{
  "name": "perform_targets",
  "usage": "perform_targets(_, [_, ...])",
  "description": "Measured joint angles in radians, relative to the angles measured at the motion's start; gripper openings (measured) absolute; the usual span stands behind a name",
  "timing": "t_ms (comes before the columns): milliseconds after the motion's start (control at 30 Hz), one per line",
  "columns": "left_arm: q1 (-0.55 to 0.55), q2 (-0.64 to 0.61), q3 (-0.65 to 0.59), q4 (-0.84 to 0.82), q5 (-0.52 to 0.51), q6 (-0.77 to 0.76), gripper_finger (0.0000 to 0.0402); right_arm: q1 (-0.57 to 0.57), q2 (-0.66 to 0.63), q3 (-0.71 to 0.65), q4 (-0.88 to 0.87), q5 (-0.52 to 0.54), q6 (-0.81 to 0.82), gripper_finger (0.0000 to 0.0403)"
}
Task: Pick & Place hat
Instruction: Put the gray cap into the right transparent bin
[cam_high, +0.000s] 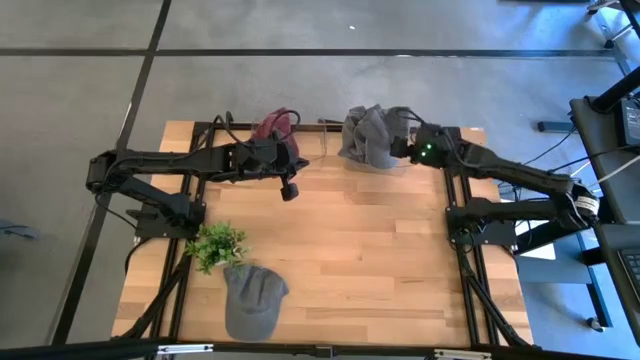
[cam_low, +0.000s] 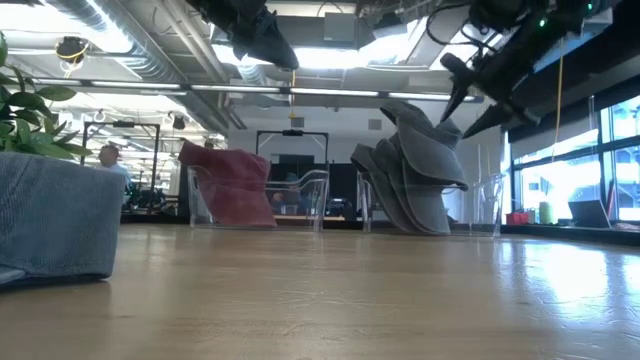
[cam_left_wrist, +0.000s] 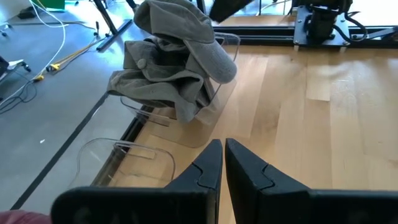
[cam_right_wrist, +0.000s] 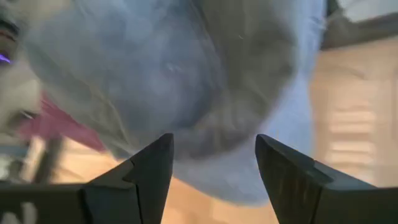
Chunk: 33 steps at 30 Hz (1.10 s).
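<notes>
Pale butcher-block planks make up the wooden table (cam_high: 380, 250), with grey floor all round it. Nearest the front edge lies a single grey-blue corduroy cap (cam_high: 250, 297), flat on the wood, touching a small green potted plant (cam_high: 216, 243) just behind it. The low view shows that cap only as a ribbed blue-grey mass at its left side (cam_low: 55, 215), with leaves above.

Farther back, the left gripper (cam_high: 289, 190) hangs over the table's middle rear, its arm stretched in from the left; in its wrist view the two dark fingers (cam_left_wrist: 205, 171) stand closed together with nothing between them.

Along the far edge stand two clear plastic bins. The left bin (cam_low: 300, 195) holds one dark red cap (cam_low: 232, 185), draped over its wall. The right bin (cam_left_wrist: 214, 93) holds a heap of grey caps (cam_high: 372, 135), too tangled to count.

The right gripper (cam_high: 408, 145) reaches in from the right, held at the heap's side above the bin. Its fingers (cam_right_wrist: 149, 171) are part open, grey cloth filling the view just beyond them, not pinched. Only the low view shows the room behind: ceiling ducts, windows and a person (cam_low: 108, 158) far off.
</notes>
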<state>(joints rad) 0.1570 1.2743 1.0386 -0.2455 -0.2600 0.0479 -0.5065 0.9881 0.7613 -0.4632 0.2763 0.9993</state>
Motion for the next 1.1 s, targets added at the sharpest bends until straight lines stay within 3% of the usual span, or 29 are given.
perform_targets(133, [0.0,0.0,0.0,0.0,0.036,0.0,0.0016,-0.002,-0.001,-0.075,0.167,0.019,0.017,0.0227])
perform_targets(267, [0.0,0.0,0.0,0.0,0.08,-0.002,0.0016,-0.021,-0.001,-0.094,0.174,0.045,0.017,0.0227])
perform_targets(833, [0.0,0.0,0.0,0.001,0.083,-0.008,0.0016,-0.054,0.0,-0.095,0.184,0.047,-0.083,0.0224])
perform_targets(933, [0.0,0.0,0.0,0.001,0.083,-0.008,0.0016,-0.054,0.0,-0.095,0.183,0.047,-0.062,0.0203])
perform_targets(1100, [0.0,0.0,0.0,0.001,0.083,-0.001,0.0016,-0.054,0.0,-0.096,0.18,0.047,-0.062,0.0131])
